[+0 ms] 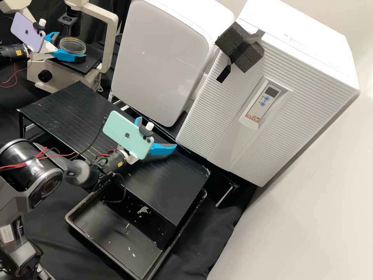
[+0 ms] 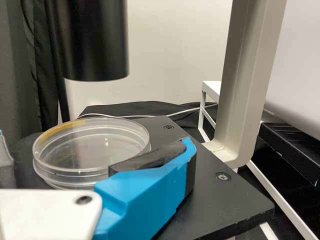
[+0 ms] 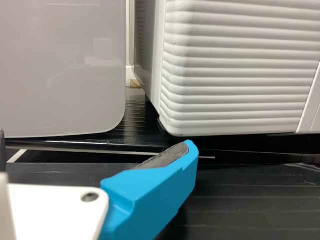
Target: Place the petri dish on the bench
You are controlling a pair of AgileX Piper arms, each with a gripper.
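Observation:
At the far left of the high view, my left gripper (image 1: 63,46) stands open over the microscope stage (image 1: 91,64), with the clear petri dish (image 1: 72,45) between its fingers. In the left wrist view, the lidded dish (image 2: 90,145) lies flat. One blue finger of the left gripper (image 2: 100,155) overlaps its edge, and a dark strip shows between the dish and the other finger. My right gripper (image 1: 155,134) is open and holds nothing above the black bench (image 1: 175,186). In the right wrist view, the right gripper (image 3: 95,150) has one blue finger largely in sight.
The microscope's pale frame (image 1: 110,42) rises beside the stage, with a black cylinder (image 2: 92,40) above the dish. Two white appliances (image 1: 163,58) stand behind the bench. A black tray (image 1: 112,241) with pale scraps lies in front, partly under the bench.

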